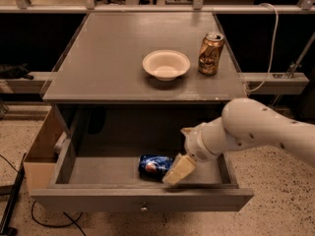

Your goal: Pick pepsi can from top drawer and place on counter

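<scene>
The pepsi can (pixel 152 165) lies on its side on the floor of the open top drawer (pixel 98 167), near the front middle. My gripper (pixel 177 171) is down inside the drawer at the can's right end, touching or nearly touching it. The white arm (pixel 256 129) reaches in from the right and hides the can's right end. The counter (pixel 106 63) above holds other things but not the pepsi can.
A white bowl (pixel 166 64) sits mid-counter, with a gold-brown can (pixel 211 53) upright to its right. The drawer's front panel has a small knob (pixel 143 209). A cardboard box (pixel 40 151) stands left of the drawer. A cable (pixel 268 43) hangs at the right.
</scene>
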### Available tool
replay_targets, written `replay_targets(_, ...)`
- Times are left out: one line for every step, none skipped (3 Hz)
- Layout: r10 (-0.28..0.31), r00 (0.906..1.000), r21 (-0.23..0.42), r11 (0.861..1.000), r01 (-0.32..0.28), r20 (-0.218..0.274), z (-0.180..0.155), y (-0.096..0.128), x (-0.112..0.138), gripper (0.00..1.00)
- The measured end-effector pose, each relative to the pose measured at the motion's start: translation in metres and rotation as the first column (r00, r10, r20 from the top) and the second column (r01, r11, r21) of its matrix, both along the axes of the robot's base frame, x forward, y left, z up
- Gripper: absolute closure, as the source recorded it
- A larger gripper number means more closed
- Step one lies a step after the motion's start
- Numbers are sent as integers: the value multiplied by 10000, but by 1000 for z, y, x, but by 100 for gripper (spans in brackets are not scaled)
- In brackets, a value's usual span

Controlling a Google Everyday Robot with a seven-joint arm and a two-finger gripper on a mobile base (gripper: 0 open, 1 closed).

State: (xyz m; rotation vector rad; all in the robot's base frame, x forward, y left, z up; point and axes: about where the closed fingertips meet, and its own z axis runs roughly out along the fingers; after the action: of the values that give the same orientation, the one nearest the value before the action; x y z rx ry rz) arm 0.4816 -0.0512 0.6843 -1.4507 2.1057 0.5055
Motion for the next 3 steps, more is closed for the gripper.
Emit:
replay_targets(66,10000,124,9999,-66,-44,-11,20,14,0)
replay_targets(159,9999,179,9997,-159,-8,-24,40,27,0)
replay_targets(5,10000,214,9998,-7,97,-35,42,23,0)
